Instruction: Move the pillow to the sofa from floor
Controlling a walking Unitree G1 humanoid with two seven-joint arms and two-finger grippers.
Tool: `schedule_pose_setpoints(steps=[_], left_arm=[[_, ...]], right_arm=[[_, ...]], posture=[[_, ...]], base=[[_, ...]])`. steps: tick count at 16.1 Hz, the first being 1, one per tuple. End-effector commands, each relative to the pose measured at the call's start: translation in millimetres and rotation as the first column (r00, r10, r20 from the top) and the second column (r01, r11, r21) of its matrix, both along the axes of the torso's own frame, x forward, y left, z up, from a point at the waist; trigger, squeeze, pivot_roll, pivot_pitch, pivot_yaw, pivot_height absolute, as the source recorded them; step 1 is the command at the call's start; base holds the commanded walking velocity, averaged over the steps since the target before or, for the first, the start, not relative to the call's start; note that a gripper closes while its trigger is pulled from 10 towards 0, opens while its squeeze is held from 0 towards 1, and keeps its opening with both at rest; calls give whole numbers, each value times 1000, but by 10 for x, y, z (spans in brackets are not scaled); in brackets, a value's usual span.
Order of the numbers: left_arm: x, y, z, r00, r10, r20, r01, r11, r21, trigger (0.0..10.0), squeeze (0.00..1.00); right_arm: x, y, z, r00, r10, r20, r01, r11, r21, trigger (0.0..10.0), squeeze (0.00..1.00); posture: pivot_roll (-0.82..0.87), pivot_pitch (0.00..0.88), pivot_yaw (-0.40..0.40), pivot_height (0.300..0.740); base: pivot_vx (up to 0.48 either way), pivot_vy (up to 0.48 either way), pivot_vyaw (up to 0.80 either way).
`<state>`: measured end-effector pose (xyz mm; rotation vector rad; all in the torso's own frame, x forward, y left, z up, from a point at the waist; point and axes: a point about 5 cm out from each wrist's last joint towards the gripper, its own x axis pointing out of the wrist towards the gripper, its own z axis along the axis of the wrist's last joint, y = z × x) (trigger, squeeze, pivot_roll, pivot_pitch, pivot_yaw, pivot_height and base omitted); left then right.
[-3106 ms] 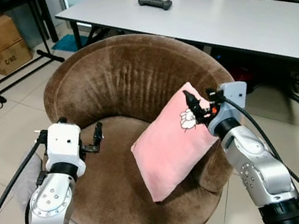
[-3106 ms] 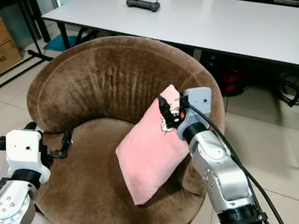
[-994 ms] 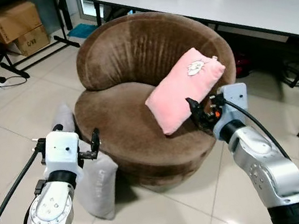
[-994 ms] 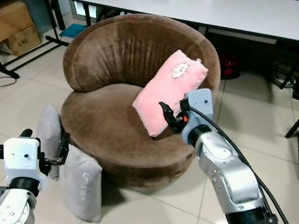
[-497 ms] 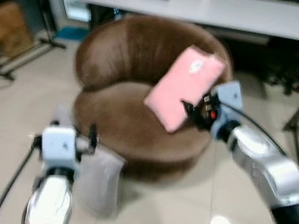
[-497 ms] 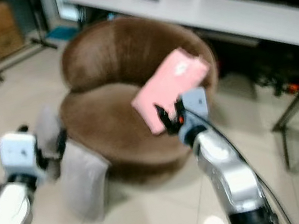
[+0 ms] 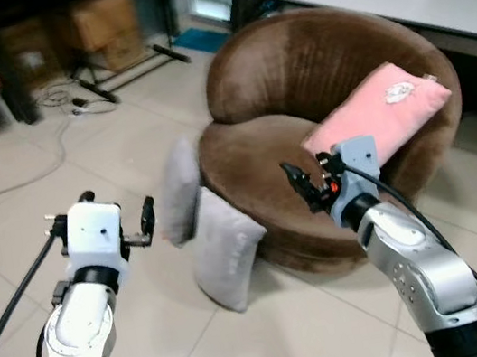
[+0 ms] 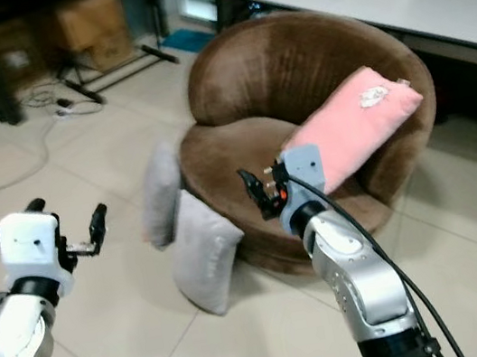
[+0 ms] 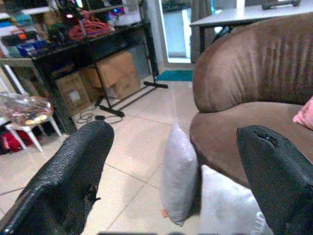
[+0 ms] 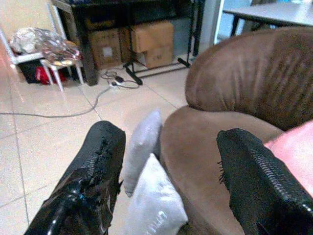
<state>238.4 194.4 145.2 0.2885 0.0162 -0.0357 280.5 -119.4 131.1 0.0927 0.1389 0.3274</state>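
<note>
Both grippers, the left gripper [image 7: 141, 227] and the right gripper [image 7: 306, 187], are wide open and hold nothing. Two grey pillows [image 7: 223, 247] lean on the floor against the brown sofa [image 7: 320, 64]. A pink pillow [image 7: 374, 114] lies on its right edge.

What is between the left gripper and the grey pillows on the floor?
Only bare floor tiles lie between the left gripper and the two grey pillows, as the left eye view shows.

Three pillows and one round brown sofa [image 7: 320, 64].
Two grey pillows [image 7: 223, 250] [image 7: 179, 191] at centre; one pink pillow [image 7: 383, 110] at right.
</note>
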Motion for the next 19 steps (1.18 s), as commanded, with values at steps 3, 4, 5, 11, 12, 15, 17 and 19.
schedule_pose_setpoints(steps=[3, 4, 5, 11, 12, 15, 17, 19], left_arm=[[12, -15, 21, 1000, 0, 12, -1, 1000, 9, 10000, 0], [12, -12, 25, 1000, 7, 17, -7, 1000, 8, 10000, 0], [13, -10, 28, 1000, 13, 20, -13, 1000, 5, 10000, 0], [25, -9, 88, 998, 13, 65, -11, 1000, -24, 10000, 0], [25, -13, 93, 998, 9, 68, -7, 1000, -30, 10000, 0], [27, -17, 101, 997, 6, 71, -3, 999, -41, 10000, 0], [28, -14, 99, 997, 5, 71, -1, 999, -45, 10000, 0], [25, -12, 93, 998, 6, 69, -2, 999, -49, 10000, 0]], right_arm=[[19, -56, 10, 999, -48, -6, 48, 998, 36, 10000, 0], [25, -72, 10, 998, -65, -12, 66, 996, 58, 10000, 0], [28, -76, 8, 998, -68, -14, 68, 996, 48, 10000, 0], [46, -98, 17, 995, -94, -9, 95, 995, 36, 10000, 0], [46, -100, 17, 995, -95, -7, 95, 995, 33, 10000, 0], [60, -110, 4, 994, -104, -11, 105, 995, 2, 10000, 0], [58, -108, 4, 994, -110, -19, 110, 994, 18, 10000, 0], [54, -107, 18, 994, -110, -11, 111, 993, 36, 10000, 0]], posture=[[107, 0, -108, 740], [108, 0, -111, 740], [109, 0, -112, 740], [109, 0, -116, 740], [109, 0, -116, 740], [109, 0, -116, 740], [109, 0, -116, 740], [109, 0, -116, 740]], base=[[0, 0, 533], [0, 0, 0], [0, 0, 0], [0, 0, 0], [0, 0, 0], [285, 0, 0], [390, 0, 0], [426, 0, 0]])
